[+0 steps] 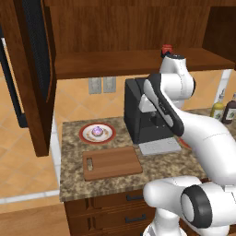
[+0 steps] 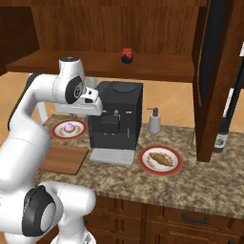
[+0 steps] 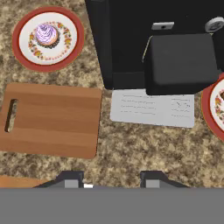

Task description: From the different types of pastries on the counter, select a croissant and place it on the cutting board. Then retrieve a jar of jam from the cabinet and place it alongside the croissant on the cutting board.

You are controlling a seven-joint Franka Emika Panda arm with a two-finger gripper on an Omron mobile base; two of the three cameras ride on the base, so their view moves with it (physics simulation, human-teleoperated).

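The tan-brown croissant [image 2: 161, 158] lies on a red-rimmed plate [image 2: 144, 164] to the right of the coffee machine. The purple-frosted cupcake [image 1: 97, 132] [image 3: 47, 35] sits on another red-rimmed plate [image 3: 19, 48] at the counter's back left. Nothing lies on the wooden cutting board [image 1: 112, 162] [image 2: 64, 158] [image 3: 50, 120], whose handle slot is at its left end. The small red-lidded jam jar [image 2: 127, 55] [image 1: 166, 49] stands on the open cabinet's shelf [image 2: 95, 64]. My gripper [image 3: 111, 181] hangs open and empty high above the counter [image 3: 131, 148], between the board and the machine's drip tray.
A black coffee machine [image 2: 116, 119] with a grey drip tray [image 3: 152, 108] stands mid-counter. A soap dispenser [image 2: 154, 121] and bottles [image 1: 217, 109] stand to the right. The cabinet doors [image 1: 32, 69] [image 2: 212, 71] hang open on both sides. Drawers sit below the counter.
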